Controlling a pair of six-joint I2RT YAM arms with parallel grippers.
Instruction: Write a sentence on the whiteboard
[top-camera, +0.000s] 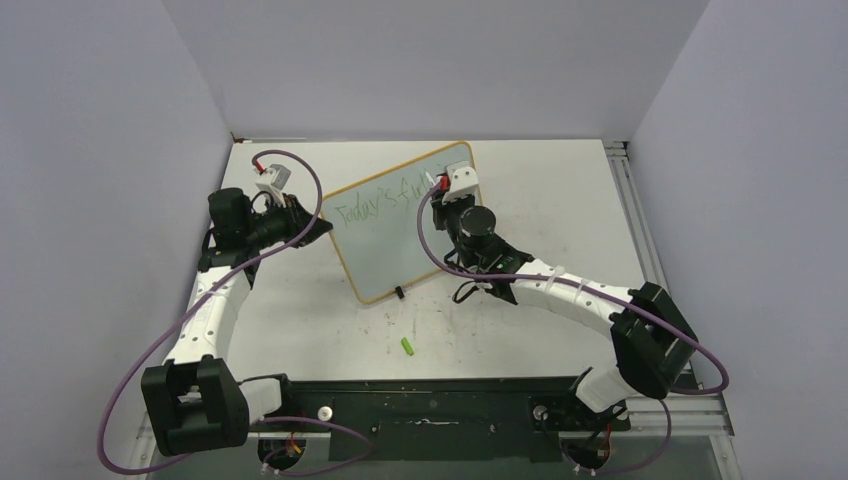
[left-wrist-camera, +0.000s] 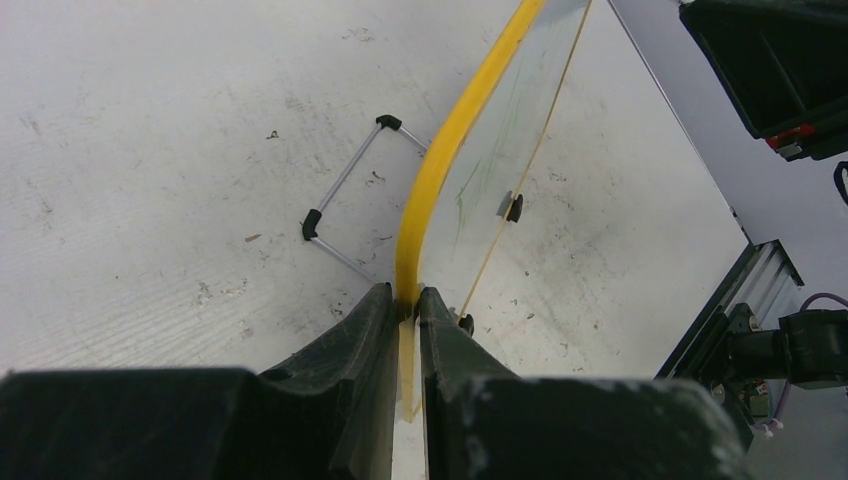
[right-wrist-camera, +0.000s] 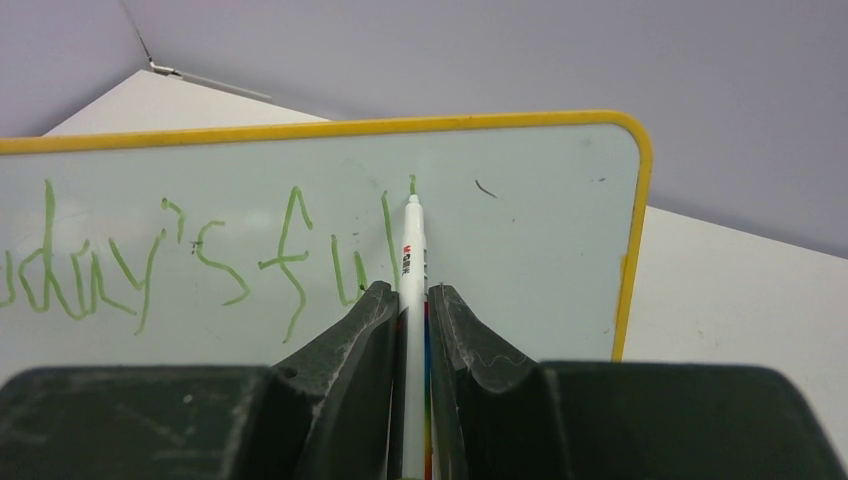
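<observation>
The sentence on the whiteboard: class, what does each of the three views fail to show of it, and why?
- Right wrist: the sentence starts outside the picture; the left edge cuts off its first letter.
- Top external: its end is hidden behind the right gripper, and the letters are too small to read surely.
- Left wrist: the whiteboard is seen nearly edge-on, so only faint green strokes show.

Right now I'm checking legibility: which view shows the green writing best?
Right wrist: the sentence is close, sharp and readable on the whiteboard. Top external shows it small and faint; left wrist, only edge-on green streaks.
</observation>
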